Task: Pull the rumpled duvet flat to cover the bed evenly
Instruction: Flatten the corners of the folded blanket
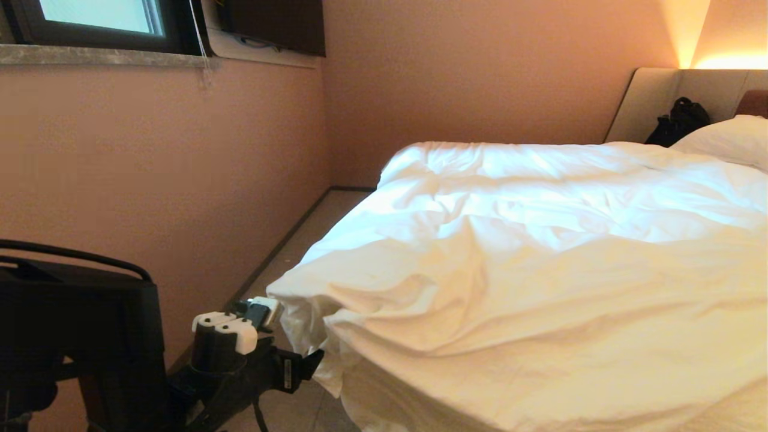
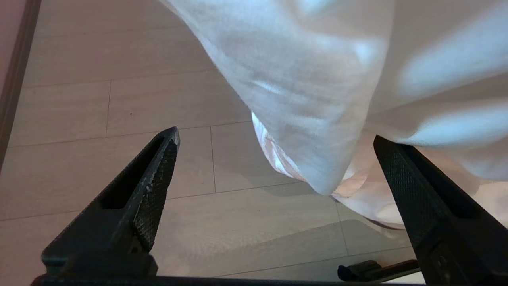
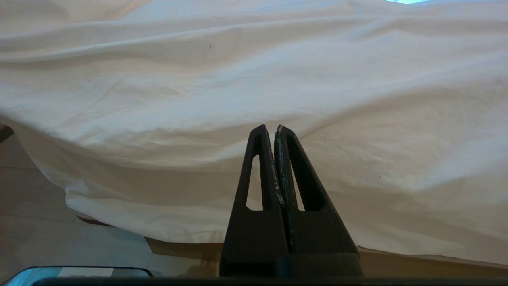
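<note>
The white duvet (image 1: pixel 540 252) lies creased over the bed, whose beige headboard (image 1: pixel 660 102) stands at the far right. Its near left corner (image 1: pixel 300 312) droops off the bed's corner toward the floor. My left gripper (image 1: pixel 303 367) is low beside that corner, open. In the left wrist view the hanging duvet corner (image 2: pixel 317 79) dangles between the wide-apart fingers of the left gripper (image 2: pixel 276 133), and neither finger clamps it. My right gripper (image 3: pixel 270 128) is shut and empty, facing the duvet (image 3: pixel 254 79) that hangs over the bed's side above the tan base (image 3: pixel 397 262).
A white pillow (image 1: pixel 732 138) and a black bag (image 1: pixel 678 123) sit at the head end. A narrow strip of tiled floor (image 1: pixel 288 252) runs between the bed and the pink wall (image 1: pixel 150 180). Part of my own black frame (image 1: pixel 72 324) fills the lower left.
</note>
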Motion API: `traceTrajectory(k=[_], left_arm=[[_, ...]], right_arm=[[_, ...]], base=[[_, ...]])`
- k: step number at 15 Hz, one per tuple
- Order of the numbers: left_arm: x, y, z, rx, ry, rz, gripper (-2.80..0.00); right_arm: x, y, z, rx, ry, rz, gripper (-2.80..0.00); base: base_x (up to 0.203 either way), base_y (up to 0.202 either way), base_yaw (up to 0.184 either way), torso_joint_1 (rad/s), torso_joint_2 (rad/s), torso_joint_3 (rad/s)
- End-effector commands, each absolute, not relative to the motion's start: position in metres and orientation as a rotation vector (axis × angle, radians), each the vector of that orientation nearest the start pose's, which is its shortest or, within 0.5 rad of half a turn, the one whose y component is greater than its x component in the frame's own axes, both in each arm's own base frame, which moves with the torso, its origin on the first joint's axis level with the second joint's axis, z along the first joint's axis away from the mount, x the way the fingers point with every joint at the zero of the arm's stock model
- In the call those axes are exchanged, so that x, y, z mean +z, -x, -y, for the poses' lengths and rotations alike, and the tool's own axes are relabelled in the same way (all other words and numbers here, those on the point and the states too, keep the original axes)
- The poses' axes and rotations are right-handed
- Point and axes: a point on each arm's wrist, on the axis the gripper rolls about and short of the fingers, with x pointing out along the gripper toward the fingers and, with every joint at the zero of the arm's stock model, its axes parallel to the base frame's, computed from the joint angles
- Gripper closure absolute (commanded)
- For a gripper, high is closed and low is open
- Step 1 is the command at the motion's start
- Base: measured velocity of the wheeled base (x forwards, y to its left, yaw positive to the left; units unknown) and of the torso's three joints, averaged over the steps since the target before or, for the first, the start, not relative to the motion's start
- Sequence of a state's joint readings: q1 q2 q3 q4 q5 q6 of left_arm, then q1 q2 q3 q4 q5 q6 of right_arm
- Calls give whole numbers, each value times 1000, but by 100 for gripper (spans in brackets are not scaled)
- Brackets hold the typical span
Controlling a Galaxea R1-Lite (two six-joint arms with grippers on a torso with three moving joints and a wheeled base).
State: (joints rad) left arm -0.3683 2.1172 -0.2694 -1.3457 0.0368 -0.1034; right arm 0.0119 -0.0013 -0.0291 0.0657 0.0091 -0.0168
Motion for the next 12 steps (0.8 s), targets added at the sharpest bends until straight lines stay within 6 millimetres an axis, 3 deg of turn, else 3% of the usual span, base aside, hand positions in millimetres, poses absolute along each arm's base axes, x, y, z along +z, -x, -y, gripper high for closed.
traceTrajectory(k=[1,12], left_arm=[[18,-253,96,-297,1,-507,-280],[13,-261,99,-297,2,-501,-280]], right_arm=[[77,25,0,22,17,-37,0],[77,25,0,23,18,-37,0]], base=[[0,0,0,0,0,0],[0,0,0,0,0,0]])
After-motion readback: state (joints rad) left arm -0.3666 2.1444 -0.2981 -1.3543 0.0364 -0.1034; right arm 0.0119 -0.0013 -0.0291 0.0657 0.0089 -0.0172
